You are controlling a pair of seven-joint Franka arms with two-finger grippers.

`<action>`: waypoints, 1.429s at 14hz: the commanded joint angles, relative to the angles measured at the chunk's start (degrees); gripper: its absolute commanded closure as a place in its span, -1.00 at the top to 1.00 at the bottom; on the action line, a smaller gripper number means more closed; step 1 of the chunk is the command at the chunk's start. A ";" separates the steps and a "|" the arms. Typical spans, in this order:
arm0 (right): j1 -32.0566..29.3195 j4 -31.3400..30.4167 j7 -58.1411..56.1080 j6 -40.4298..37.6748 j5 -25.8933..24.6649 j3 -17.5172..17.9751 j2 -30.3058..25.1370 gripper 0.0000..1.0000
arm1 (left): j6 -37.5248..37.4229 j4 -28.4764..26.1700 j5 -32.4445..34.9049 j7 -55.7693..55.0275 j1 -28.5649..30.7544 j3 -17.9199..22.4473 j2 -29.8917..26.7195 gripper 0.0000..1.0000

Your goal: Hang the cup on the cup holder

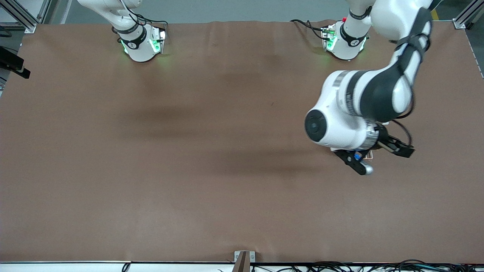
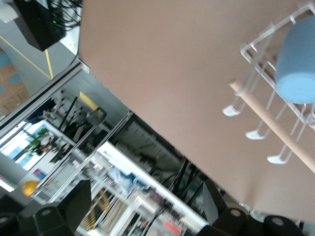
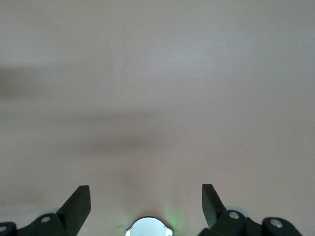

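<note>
In the left wrist view, the light blue cup (image 2: 295,64) sits on the white wire cup holder (image 2: 255,55), its closed base toward the camera. The holder's wooden rod (image 2: 270,128) and several loop-tipped prongs show beside it. My left gripper (image 2: 146,201) is open and empty, apart from the cup and holder. In the front view, the left gripper (image 1: 382,158) hangs over the table toward the left arm's end, and the arm hides the cup and holder. My right gripper (image 3: 145,201) is open and empty over bare table; it is partly cut off at the left edge of the front view.
The brown table cover (image 1: 189,151) spreads across the front view. The right arm's base (image 1: 140,41) and left arm's base (image 1: 346,41) stand at the table's edge farthest from the front camera. A bracket (image 1: 244,260) sits at the nearest edge.
</note>
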 commanded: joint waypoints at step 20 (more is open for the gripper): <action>1.66 -2.00 0.27 3.17 0.20 -1.06 -0.84 1.00 | 12.23 -11.30 -48.42 -6.45 14.79 10.11 -30.98 1.00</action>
